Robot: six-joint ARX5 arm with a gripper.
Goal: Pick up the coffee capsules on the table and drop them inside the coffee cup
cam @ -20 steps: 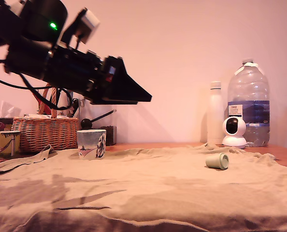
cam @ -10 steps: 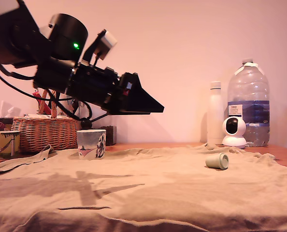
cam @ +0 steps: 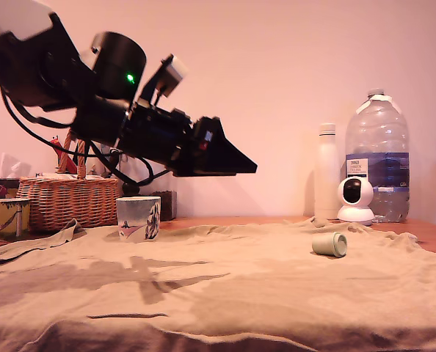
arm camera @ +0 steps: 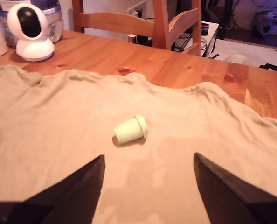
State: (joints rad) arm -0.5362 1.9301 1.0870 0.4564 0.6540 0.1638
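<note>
We see the claw [arm camera: 148, 172] partly open and empty, held in the air above the cloth-covered table [arm camera: 185, 70], with the green coffee capsule [arm camera: 130, 130] lying on its side on the cloth [arm camera: 59, 121] ahead of it.

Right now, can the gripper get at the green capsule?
Probably yes. The gripper is open and high above the cloth, and the green capsule lies on its side ahead of it with bare cloth around it and nothing between them.

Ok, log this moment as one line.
phase: approach | tool: open, empty, above cloth | target: green capsule lying on its side | cup: upright
</note>
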